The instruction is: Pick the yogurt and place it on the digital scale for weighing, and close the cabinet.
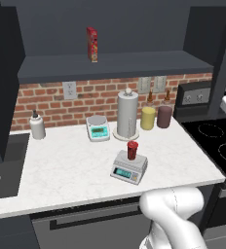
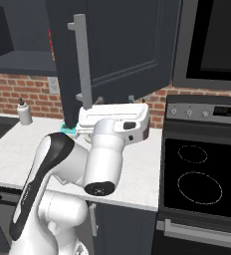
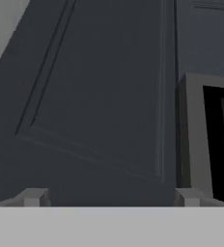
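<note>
The cabinet (image 2: 122, 45) stands open: in the right base view its panelled door swings out over the counter (image 1: 61, 165), its face at a slant, with the long silver handle (image 2: 82, 64) on the near edge. In the left base view its bare shelf (image 1: 115, 65) runs across above the counter, and a tall red box (image 1: 92, 44) stands on that shelf, left of its middle. In the hand view the door's panelled face (image 3: 94, 96) is close in front of the gripper (image 3: 109, 198), with a grey-framed dark appliance (image 3: 210, 140) past the door's right edge.

The stove (image 2: 197, 179) sits just right of the counter. A sink (image 1: 3, 165) is set into the counter's left end.

The arm (image 2: 92, 159) rises in front of the counter, its hand up beside the open door.

On the counter, toward the brick back wall, a paper towel roll (image 1: 127, 114) stands upright. Right of the roll are a yellow jar (image 1: 147, 118) and a dark red jar (image 1: 164, 116), side by side. Left of the roll is a white scale (image 1: 98, 128), and further left a white bottle (image 1: 37, 126).

The digital scale (image 1: 129, 167) lies on the counter in front of the roll, toward the counter's front edge. The yogurt (image 1: 132, 150) stands upright on its platform.

The gripper's two tips stand wide apart, with nothing between them.
</note>
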